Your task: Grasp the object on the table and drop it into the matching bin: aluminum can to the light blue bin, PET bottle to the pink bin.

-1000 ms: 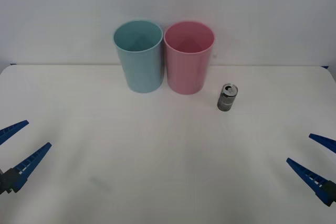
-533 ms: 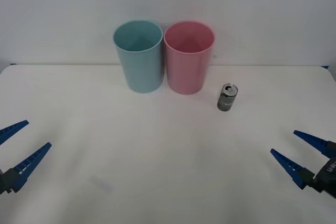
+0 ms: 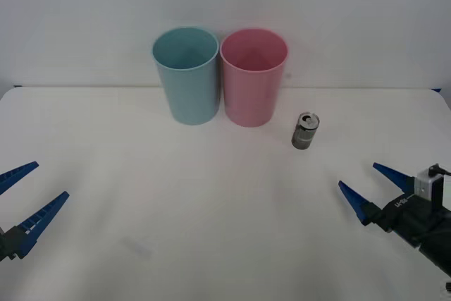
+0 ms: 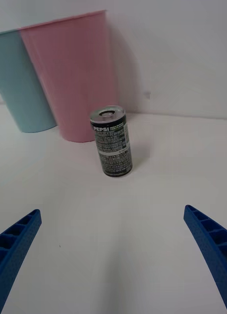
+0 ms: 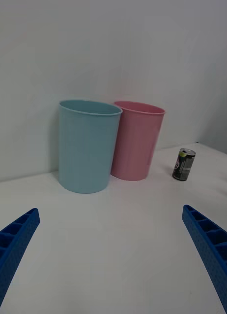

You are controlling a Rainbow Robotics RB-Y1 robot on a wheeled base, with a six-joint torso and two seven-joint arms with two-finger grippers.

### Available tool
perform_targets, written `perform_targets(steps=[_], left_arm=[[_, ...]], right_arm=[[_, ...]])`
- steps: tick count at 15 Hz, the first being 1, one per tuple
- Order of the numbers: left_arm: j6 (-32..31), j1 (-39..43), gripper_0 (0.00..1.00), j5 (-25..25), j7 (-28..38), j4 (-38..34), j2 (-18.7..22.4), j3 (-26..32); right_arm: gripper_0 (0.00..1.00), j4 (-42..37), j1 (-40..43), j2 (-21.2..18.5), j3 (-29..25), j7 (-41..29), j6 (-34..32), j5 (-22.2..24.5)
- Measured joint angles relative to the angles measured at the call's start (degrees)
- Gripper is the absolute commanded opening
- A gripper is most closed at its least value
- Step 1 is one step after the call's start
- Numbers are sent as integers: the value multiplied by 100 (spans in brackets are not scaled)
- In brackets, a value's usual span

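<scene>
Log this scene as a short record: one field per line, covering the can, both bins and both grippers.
can: aluminum can, upright on the table, on the robot's right of the pink bin, apart from it
light blue bin: light blue bin, upright at the table's far side, on the robot's left of the pink one
pink bin: pink bin, upright, next to the blue one
right gripper: right gripper, open, nearer the robot than the can, pointing toward it, holding nothing
left gripper: left gripper, open, at the table's left edge, holding nothing

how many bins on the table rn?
2. The light blue bin stands at the table's far edge, on the robot's left. The pink bin stands right beside it, between it and the can. Nothing hints at hidden ones.
</scene>
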Motion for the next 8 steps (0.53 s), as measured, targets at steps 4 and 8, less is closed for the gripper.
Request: perform_targets(steps=[4,8], left_arm=[[0,0,100,0,0,0,0,0],[0,0,100,0,0,0,0,0]], right_arm=[[100,623,-615,27,228,106,124,218],[100,1080,-1121,40,415,206,279,300]])
